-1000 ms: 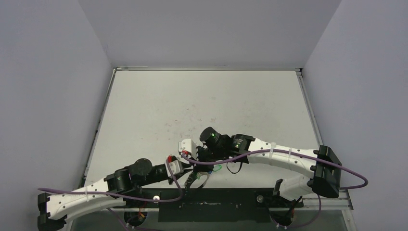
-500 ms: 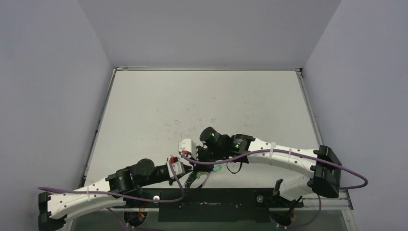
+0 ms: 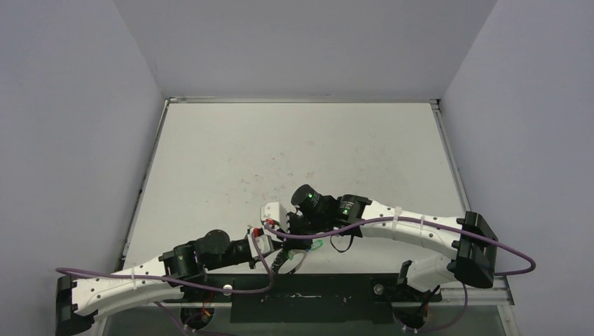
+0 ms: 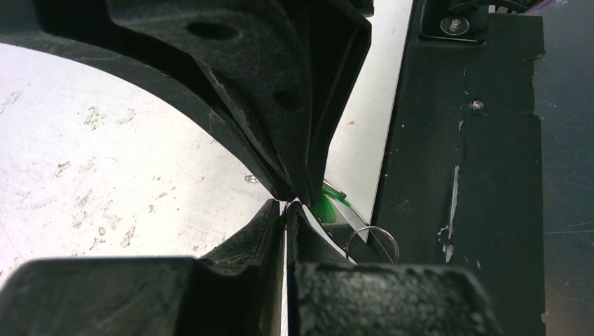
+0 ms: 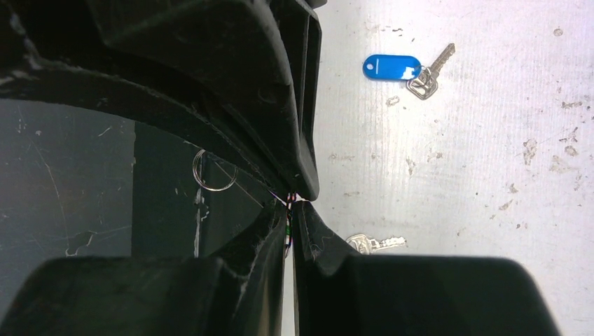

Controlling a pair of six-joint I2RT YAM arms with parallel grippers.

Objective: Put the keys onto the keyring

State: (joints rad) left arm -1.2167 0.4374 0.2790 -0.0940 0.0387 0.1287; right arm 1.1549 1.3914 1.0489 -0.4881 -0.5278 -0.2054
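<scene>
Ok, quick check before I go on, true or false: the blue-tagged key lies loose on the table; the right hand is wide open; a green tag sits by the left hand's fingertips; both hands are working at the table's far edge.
1. The blue-tagged key lies loose on the table. True.
2. The right hand is wide open. False: its fingers are closed together at the tips.
3. A green tag sits right by the fingertips of the left hand. True.
4. Both hands work at the far edge. False: they meet at the near edge, by the black base plate.
</scene>
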